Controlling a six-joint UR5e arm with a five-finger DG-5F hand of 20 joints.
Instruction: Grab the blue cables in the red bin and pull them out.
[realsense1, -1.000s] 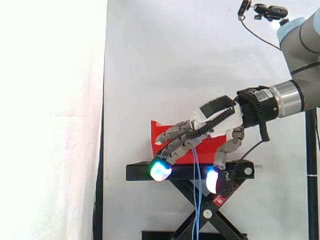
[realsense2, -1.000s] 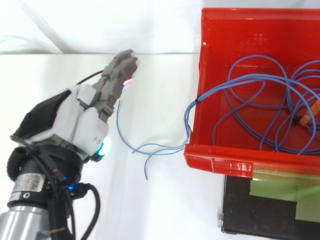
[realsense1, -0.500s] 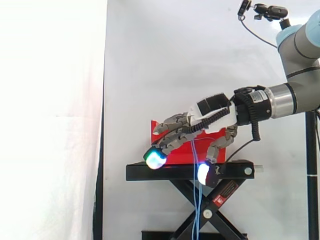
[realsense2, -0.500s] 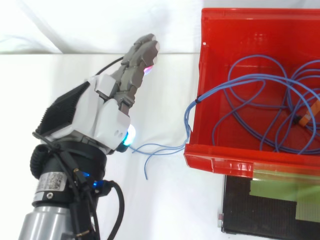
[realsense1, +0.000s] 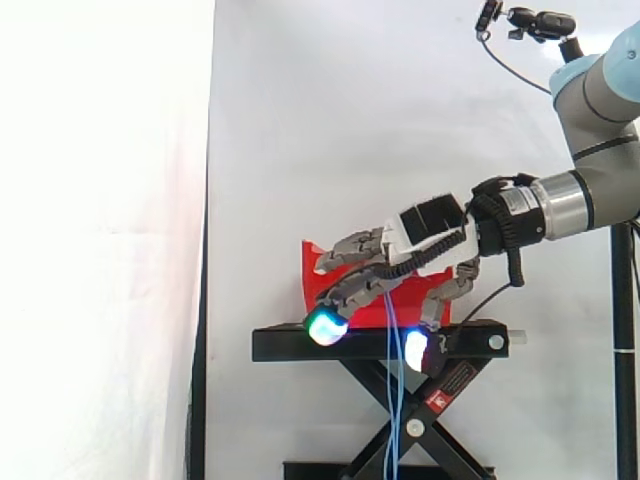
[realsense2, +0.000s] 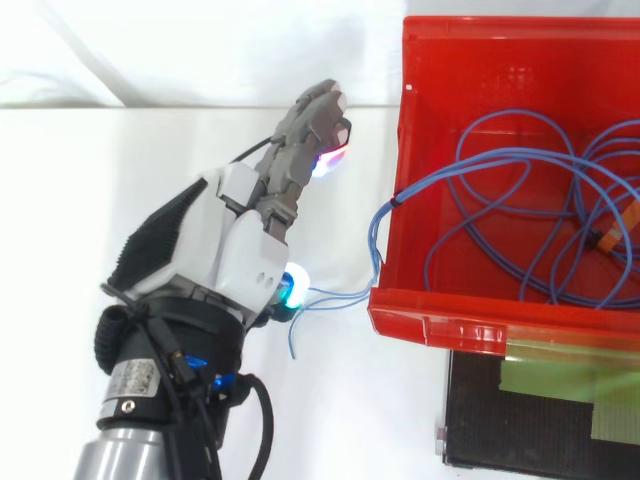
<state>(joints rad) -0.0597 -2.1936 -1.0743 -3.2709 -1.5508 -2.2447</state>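
Several thin blue cables (realsense2: 520, 200) lie looped inside the red bin (realsense2: 440, 322). A bundle of them crosses the bin's left wall at a black tie (realsense2: 394, 201) and hangs down past the stand (realsense1: 396, 400), with loose ends (realsense2: 330, 296) showing beside the bin. My hand (realsense2: 215, 250) hovers just left of the bin, over those loose ends, its fingers (realsense2: 305, 135) stretched forward and relaxed. In the side view the hand (realsense1: 425, 222) sits in front of the bin (realsense1: 318, 272). There the hanging strands drop between its fingers and thumb, and nothing is curled round them.
The bin rests on a black scissor stand (realsense1: 290, 345) before a white curtain. An orange piece (realsense2: 612, 232) lies among the cables at the bin's right. A black plate with green tape (realsense2: 560, 385) shows below the bin's front wall.
My hand has travelled toward the bin's left wall and now covers most of the loose cable ends. The cables have not moved.
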